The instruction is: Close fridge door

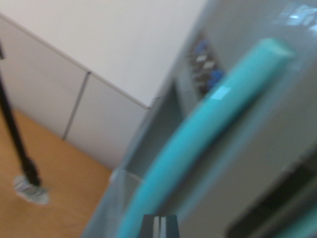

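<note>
Wrist view is blurred. The door [257, 148] fills the frame from 12 through 5 o'clock, grey, smooth panel. A teal handle [208, 129] runs diagonally across it from 1 o'clock down to 6 o'clock. Behind its edge, at 1 o'clock, shelf contents [204, 64] show, so the door is judged not yet shut. The gripper [159, 225] shows only as a dark tip at 6 o'clock, just beside the handle's lower end; whether it is parted or closed cannot be told. Floor [54, 173] and wall [119, 39] lie from 7 to 11 o'clock.

Judgement: door rigid, hinged, moderately heavy; panel slippery. Handle looks padded and offers the better purchase; a flat push near it should suffice.
</note>
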Available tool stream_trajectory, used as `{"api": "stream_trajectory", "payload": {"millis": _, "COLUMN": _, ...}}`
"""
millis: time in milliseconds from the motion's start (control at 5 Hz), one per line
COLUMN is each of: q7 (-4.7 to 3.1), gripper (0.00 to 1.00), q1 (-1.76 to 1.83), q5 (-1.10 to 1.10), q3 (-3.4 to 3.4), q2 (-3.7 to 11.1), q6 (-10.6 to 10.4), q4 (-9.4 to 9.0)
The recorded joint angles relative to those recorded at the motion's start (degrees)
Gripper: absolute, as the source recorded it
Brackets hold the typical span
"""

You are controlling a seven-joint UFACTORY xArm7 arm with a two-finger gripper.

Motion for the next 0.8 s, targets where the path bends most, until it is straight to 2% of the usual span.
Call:
{"api": "stream_trajectory", "payload": {"millis": 200, "q7": 0.0, "gripper": 1.0, "q1": 0.0, "q5": 0.0, "q3": 1.16, "q2": 3.88, "q6": -0.01, "q4": 1.93}}
{"api": "stream_trajectory", "payload": {"millis": 400, "q7": 0.0, "gripper": 1.0, "q1": 0.0, "q5": 0.0, "q3": 1.16, "q2": 3.88, "q6": -0.01, "q4": 1.93}}
{"api": "stream_trajectory", "payload": {"millis": 600, "q7": 0.0, "gripper": 1.0, "q1": 0.0, "q5": 0.0, "q3": 1.48, "q2": 7.76, "q6": -0.02, "q4": 4.23}}
{"api": "stream_trajectory", "payload": {"millis": 800, "q7": 0.0, "gripper": 1.0, "q1": 0.0, "q5": 0.0, "q3": 1.48, "q2": 7.76, "q6": -0.02, "q4": 4.23}}
